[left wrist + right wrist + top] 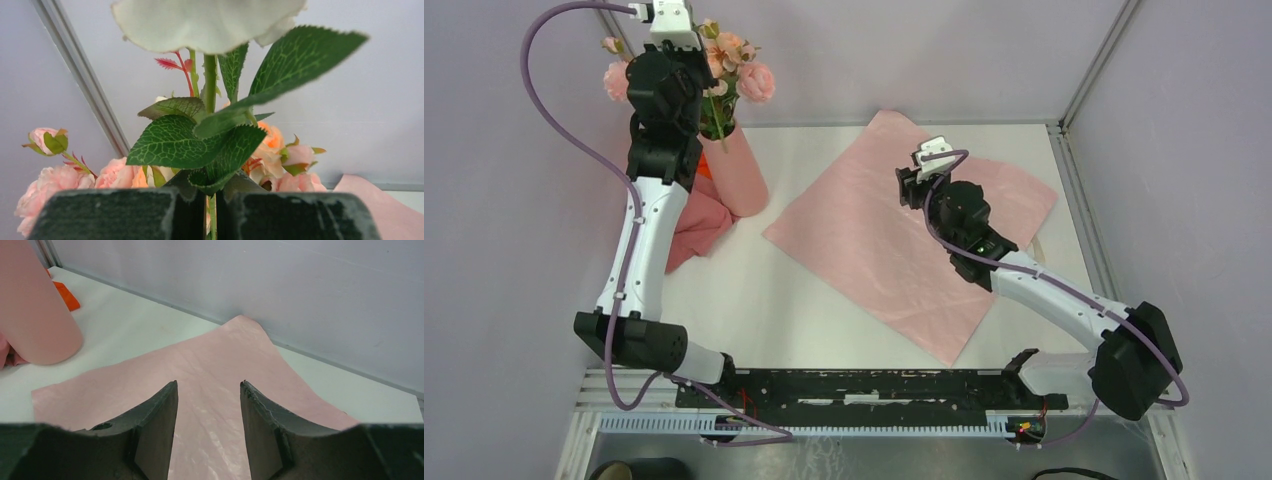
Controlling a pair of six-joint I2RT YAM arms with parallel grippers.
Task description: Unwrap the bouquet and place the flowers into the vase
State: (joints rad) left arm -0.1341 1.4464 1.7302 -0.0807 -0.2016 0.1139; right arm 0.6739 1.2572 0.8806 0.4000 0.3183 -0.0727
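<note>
Currently the left claw [212, 214] is pressed together on one green stem [210, 75], high over the desk's far-left corner. The stem's long axis runs approx. upright. The vase [742, 178] stands just below the claw, w/ the other flowers [742, 68] already in it. Can't tell if the stem's lower end is inside the rim yet. The coming move looks like a straight drop along the stem axis, then release. The left arm is the near one; the right is well apart.

The right claw [207, 407] is spread, holding nothing, and hovers over the pink sheet [874, 235] lying flat mid-desk. The desk [754, 300] is white and smooth. A salmon cloth [699, 228] and an orange cloth [67, 295] lie at the vase's foot. Pale walls close in at the back and sides, so there's little room behind the vase.
</note>
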